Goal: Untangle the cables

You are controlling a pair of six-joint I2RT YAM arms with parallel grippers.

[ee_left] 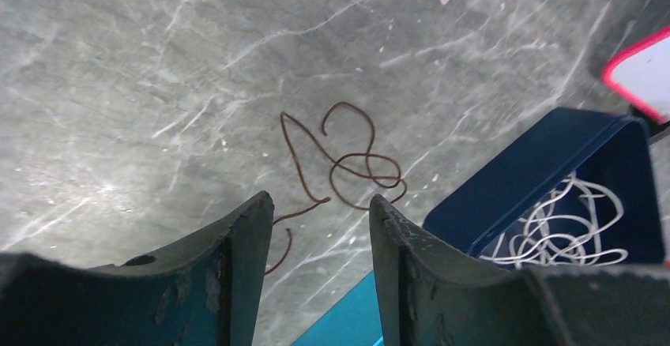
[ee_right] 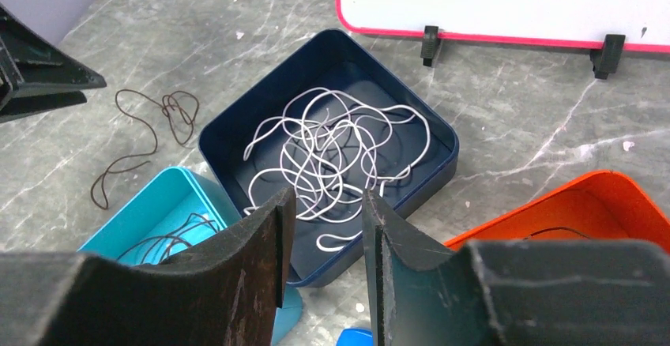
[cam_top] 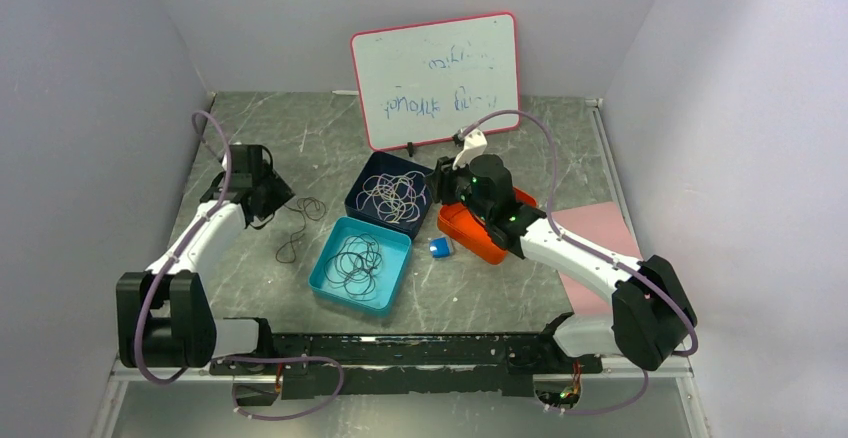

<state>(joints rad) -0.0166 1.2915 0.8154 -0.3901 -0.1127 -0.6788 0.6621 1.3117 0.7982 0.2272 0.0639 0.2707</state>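
Observation:
A loose dark brown cable point(cam_top: 298, 226) lies curled on the table left of the trays; it also shows in the left wrist view point(ee_left: 340, 164) and the right wrist view point(ee_right: 146, 137). Whitish cables point(cam_top: 392, 196) fill the dark blue tray point(cam_top: 362, 190), seen again in the right wrist view point(ee_right: 332, 152). Dark cables point(cam_top: 355, 261) lie in the teal tray point(cam_top: 325, 276). My left gripper point(cam_top: 268, 201) is open and empty just left of the brown cable, above it in its wrist view point(ee_left: 320, 200). My right gripper point(cam_top: 447, 186) is open and empty by the blue tray's right edge point(ee_right: 325, 200).
An orange tray point(cam_top: 468, 233) sits under the right arm, with a thin dark strand inside point(ee_right: 565, 231). A small blue object point(cam_top: 440, 247) lies between the teal and orange trays. A whiteboard point(cam_top: 435, 78) stands at the back. A pink sheet point(cam_top: 600, 233) lies at right.

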